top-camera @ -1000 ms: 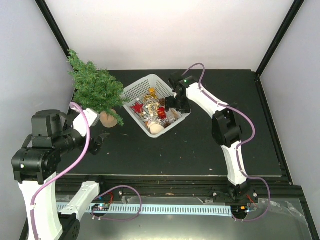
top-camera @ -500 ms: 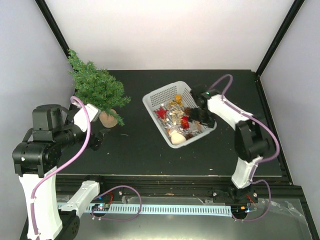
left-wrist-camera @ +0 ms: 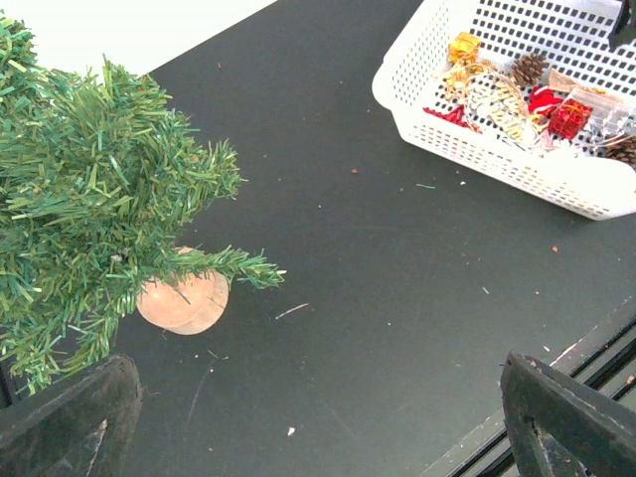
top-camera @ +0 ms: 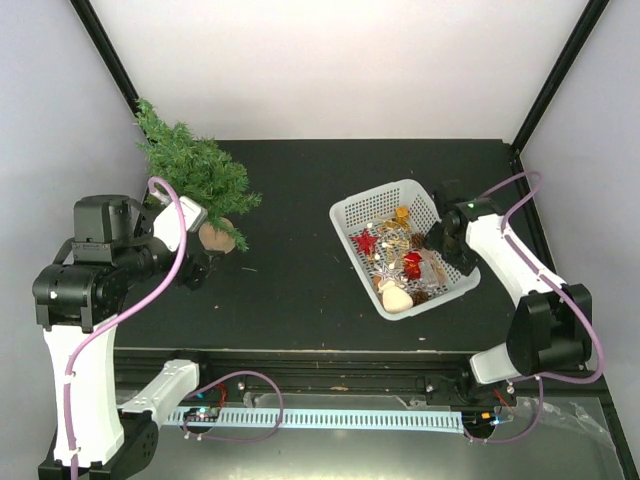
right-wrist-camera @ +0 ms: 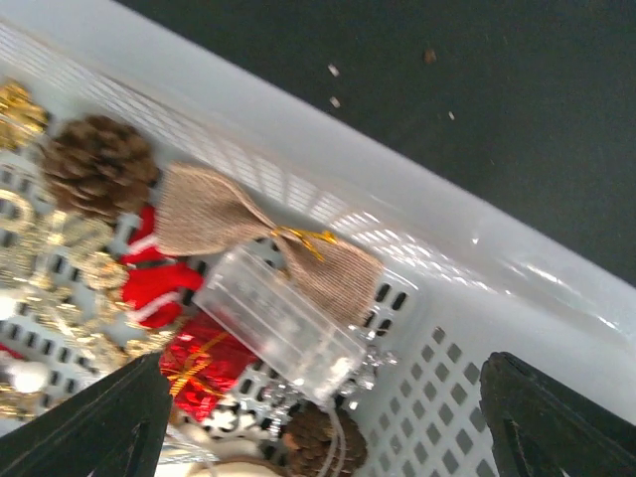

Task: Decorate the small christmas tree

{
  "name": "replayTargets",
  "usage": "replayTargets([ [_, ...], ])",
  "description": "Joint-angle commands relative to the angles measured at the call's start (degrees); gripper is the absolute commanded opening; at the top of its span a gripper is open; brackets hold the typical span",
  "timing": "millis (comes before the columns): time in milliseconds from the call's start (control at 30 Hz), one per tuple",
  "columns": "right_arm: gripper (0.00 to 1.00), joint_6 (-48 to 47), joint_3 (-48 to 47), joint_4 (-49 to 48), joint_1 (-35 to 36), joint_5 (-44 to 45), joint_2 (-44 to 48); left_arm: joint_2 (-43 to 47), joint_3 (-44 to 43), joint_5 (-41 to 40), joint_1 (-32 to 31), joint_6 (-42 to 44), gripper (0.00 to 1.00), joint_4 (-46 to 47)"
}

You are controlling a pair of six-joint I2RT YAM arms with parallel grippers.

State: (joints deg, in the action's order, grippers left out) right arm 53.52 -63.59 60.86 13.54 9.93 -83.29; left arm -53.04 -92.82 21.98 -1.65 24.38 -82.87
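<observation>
A matte black table (top-camera: 300,300) carried a few pale specks. Behind the table rose a plain white wall (top-camera: 340,60), and pale grey walls (top-camera: 45,130) closed its left and right sides. Black posts (top-camera: 105,55) climbed from the table's back corners. A white slotted strip (top-camera: 340,418) ran along its near edge. The light was soft and even.

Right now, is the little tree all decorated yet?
Nothing is done yet. The small christmas tree is bare green. The ornaments, like the red star, lie in the white basket. The right gripper is open at the basket's wall, the left gripper open by the tree; neither holds anything. All the hanging is left.
</observation>
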Motion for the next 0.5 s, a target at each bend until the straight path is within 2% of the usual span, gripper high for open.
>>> replayTargets([
  [0,0.86,0.1,-4.9,1.1,0.6,3.8,0.0,-0.3,-1.5,0.6,-0.3,0.6,0.99,1.5],
  [133,0.87,-2.0,-5.5,0.6,0.4,7.7,2.1,0.4,-0.9,0.3,-0.4,0.2,0.99,1.5],
  [300,0.89,-5.9,-9.1,1.4,-0.7,11.3,0.1,1.4,0.6,0.0,-0.3,-0.1,0.99,1.7],
  [467,0.93,-12.3,-10.2,-2.9,-2.6,7.5,-1.2,2.3,0.8,-0.7,-0.3,0.8,0.99,1.4],
])
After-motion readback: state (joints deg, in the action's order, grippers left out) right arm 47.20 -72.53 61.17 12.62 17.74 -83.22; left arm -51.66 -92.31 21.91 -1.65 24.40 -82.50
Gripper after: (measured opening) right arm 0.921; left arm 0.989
